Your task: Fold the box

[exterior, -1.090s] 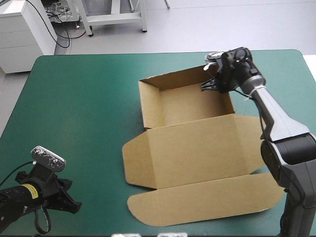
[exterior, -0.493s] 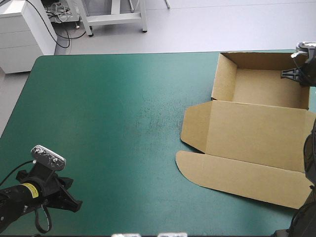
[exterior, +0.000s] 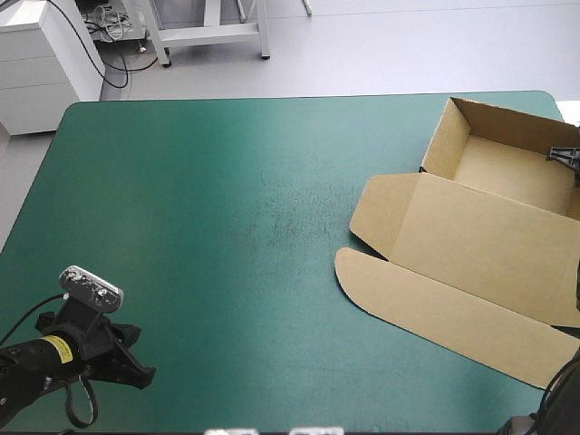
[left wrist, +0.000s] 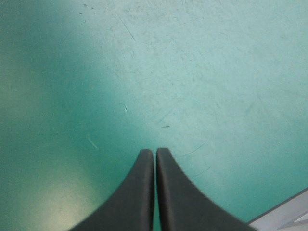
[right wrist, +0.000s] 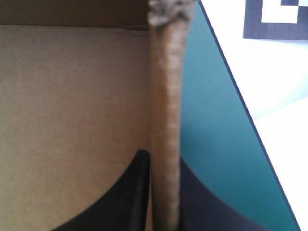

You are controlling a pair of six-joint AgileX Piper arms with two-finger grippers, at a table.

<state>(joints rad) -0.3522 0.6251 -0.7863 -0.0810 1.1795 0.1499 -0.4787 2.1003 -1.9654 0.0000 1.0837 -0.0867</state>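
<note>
The brown box [exterior: 489, 227] lies at the table's right side as an open tray with its lid flat, the lid reaching toward the front right corner. My right gripper [exterior: 565, 155] shows only as a black tip at the tray's right wall. In the right wrist view my right gripper [right wrist: 161, 161] is opening around the upright edge of the box wall [right wrist: 165, 120], one finger inside the tray and one outside. My left gripper [exterior: 127, 362] rests near the front left corner, far from the box. Its fingers [left wrist: 139, 192] are shut over bare teal-green cover.
The table's right edge [right wrist: 240, 110] runs close beside the tray's right wall. The teal-green cover [exterior: 208, 227] stretches bare across the left and middle of the table.
The right gripper has dragged the box from the table's middle to the right edge, turning it slightly clockwise. The left arm has hardly moved.
</note>
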